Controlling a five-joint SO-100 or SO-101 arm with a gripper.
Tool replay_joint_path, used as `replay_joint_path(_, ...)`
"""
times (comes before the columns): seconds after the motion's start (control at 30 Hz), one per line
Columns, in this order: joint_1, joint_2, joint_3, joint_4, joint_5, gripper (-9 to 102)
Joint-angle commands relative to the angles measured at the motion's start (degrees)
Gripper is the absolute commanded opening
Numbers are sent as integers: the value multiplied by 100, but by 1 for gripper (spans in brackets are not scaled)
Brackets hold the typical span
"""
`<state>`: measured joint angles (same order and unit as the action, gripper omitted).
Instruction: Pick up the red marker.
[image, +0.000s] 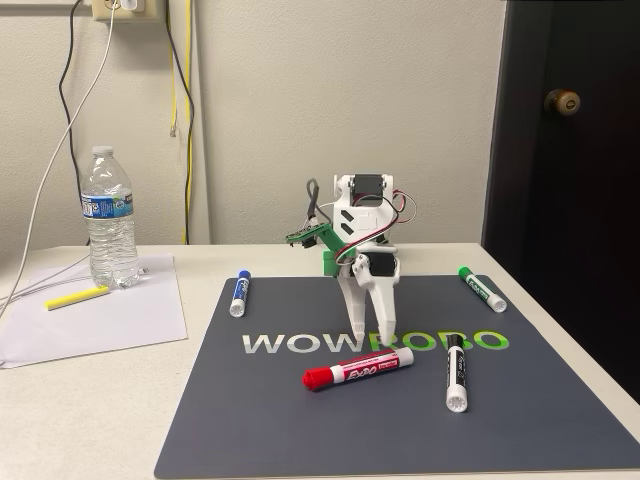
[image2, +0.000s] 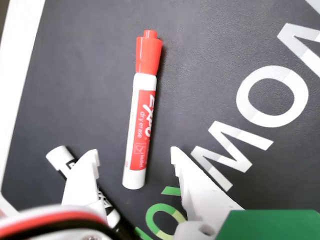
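The red marker (image: 358, 370) lies flat on the dark mat (image: 300, 420), its red cap pointing left in the fixed view. My white gripper (image: 375, 338) points down just behind it, open, with the tips close above the mat. In the wrist view the red marker (image2: 141, 125) runs lengthwise away from the camera, cap at the far end. Its white tail end sits between the two fingertips of the gripper (image2: 134, 154), and neither finger touches it.
A black-capped white marker (image: 456, 372) lies right of the red one and shows beside the left finger (image2: 62, 159). A blue-capped marker (image: 239, 293) and a green marker (image: 482, 288) lie at the mat's back corners. A water bottle (image: 108, 218), yellow highlighter (image: 76, 297) and paper (image: 90, 330) are left.
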<state>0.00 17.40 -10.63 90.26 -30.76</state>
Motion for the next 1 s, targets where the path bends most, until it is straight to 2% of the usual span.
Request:
replay_joint_path(0.0,-18,53,-167,18,-132,37)
replay_joint_path(0.53,-70,-211,-167,281,-642,38)
replay_joint_path(0.77,-88,-246,-167,290,-721,27)
replay_joint_path(0.97,-53,-246,-202,352,-800,24)
